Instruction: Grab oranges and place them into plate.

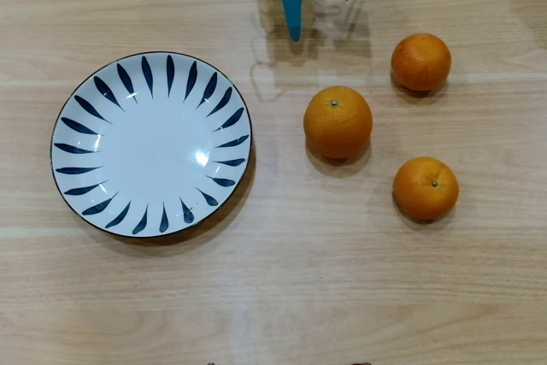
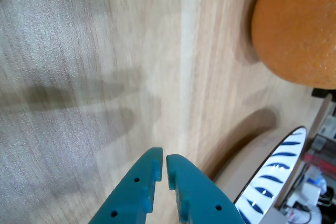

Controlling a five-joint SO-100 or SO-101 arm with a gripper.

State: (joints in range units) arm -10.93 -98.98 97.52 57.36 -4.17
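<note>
Three oranges lie on the wooden table right of the plate in the overhead view: the largest (image 1: pixel 338 121) in the middle, one (image 1: pixel 420 61) at the upper right, one (image 1: pixel 426 188) at the lower right. The white plate (image 1: pixel 102 91) with blue petal strokes sits at the left and holds nothing. My blue gripper (image 1: pixel 294 33) hangs at the top centre, above the gap between plate and oranges, fingers together and holding nothing. In the wrist view the gripper (image 2: pixel 160 160) has its tips nearly touching, an orange (image 2: pixel 299 30) sits at the upper right, and the plate rim (image 2: pixel 273 177) shows at the lower right.
Bare light wooden tabletop (image 1: pixel 325 279) surrounds everything. A cluttered area (image 2: pixel 320 171) beyond the table edge shows at the far right of the wrist view.
</note>
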